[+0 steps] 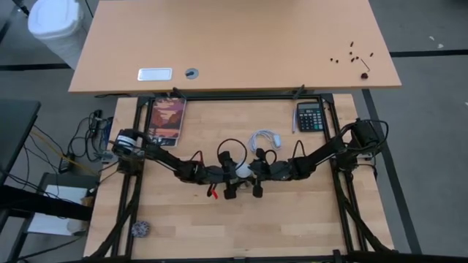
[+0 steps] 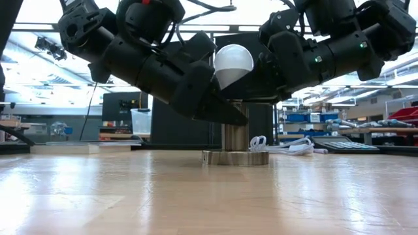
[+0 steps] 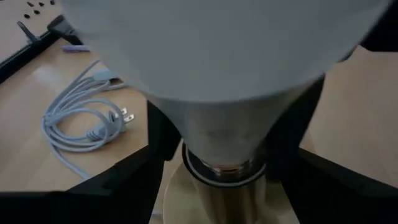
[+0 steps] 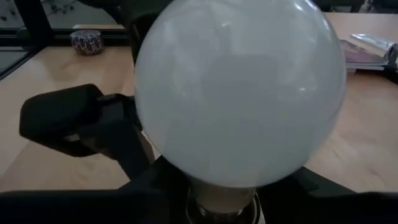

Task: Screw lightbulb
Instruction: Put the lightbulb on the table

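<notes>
The white lightbulb (image 1: 241,170) stands upright at the table's middle, its screw base in the silvery socket (image 2: 235,157). My left gripper (image 3: 217,199) comes at it from the table's left. It is open, with a finger on either side of the bulb's neck and a gap to each. My right gripper (image 4: 224,208) comes from the table's right and is shut on the bulb below its globe (image 4: 239,93). In the low view the two grippers flank the bulb (image 2: 233,64), slanting slightly down. My right gripper pinches the bulb's tapering neck (image 3: 186,134) between its two fingers (image 3: 160,134), just under the globe. The fingers come from the table's right, nearly level and slanting a little down. The bulb stands upright with its base in the socket's collar (image 3: 224,171).
A coiled white cord (image 1: 265,138) lies just beyond the socket, a calculator (image 1: 310,116) at the far right, a picture card (image 1: 167,120) at the far left. A small patterned ball (image 1: 140,229) sits near the front left corner. A red bit (image 1: 213,192) lies under the left arm.
</notes>
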Tool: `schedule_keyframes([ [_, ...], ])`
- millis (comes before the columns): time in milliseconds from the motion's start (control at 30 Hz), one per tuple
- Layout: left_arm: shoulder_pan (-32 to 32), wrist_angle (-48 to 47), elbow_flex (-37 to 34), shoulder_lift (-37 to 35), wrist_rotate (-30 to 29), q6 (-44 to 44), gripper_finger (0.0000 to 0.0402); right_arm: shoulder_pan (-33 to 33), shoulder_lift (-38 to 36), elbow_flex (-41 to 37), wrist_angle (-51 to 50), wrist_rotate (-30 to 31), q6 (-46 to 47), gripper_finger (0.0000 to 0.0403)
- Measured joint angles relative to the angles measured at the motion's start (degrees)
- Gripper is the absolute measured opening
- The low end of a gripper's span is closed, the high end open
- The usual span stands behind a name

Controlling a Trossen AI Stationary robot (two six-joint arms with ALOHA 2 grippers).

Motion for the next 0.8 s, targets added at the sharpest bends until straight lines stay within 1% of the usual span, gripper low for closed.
schedule_keyframes([
  [133, -0.01, -3.05, 0.00, -1.53, -0.28, -0.01, 0.0307, 0.41, -1.32, 0.00, -0.29, 0.00, -1.61, 0.0161],
  [300, -0.15, -9.45, 0.00, -4.86, -1.10, -0.17, 0.0307, 0.69, -4.46, 0.02, -1.89, 0.02, -3.21, 0.0160],
  [400, -0.42, -11.82, 0.00, -7.37, -1.87, -0.24, 0.0305, 1.45, -7.28, 0.02, -6.57, 1.28, -3.36, 0.0160],
  [500, -0.82, -14.76, 0.00, -9.21, -3.49, -0.26, 0.0302, 2.89, -11.68, 0.02, -13.21, 4.77, -2.01, 0.0160],
  [567, -1.02, -15.79, 0.00, -9.65, -3.62, -0.30, 0.0301, 4.03, -15.00, 0.02, -19.37, 6.77, 1.20, 0.0160],
  [633, -1.32, -16.07, 0.02, -9.72, -3.65, -0.32, 0.0301, 5.06, -18.54, 0.02, -26.72, 7.41, 6.37, 0.0160],
  [733, -1.77, -16.11, 0.02, -9.72, -3.73, -0.31, 0.0301, 5.96, -23.28, 0.02, -39.90, 7.25, 17.38, 0.0160],
  [800, -1.82, -15.70, 0.09, -9.72, -4.20, -0.31, 0.0301, 6.28, -25.86, 0.02, -49.08, 5.98, 25.52, 0.0160],
])
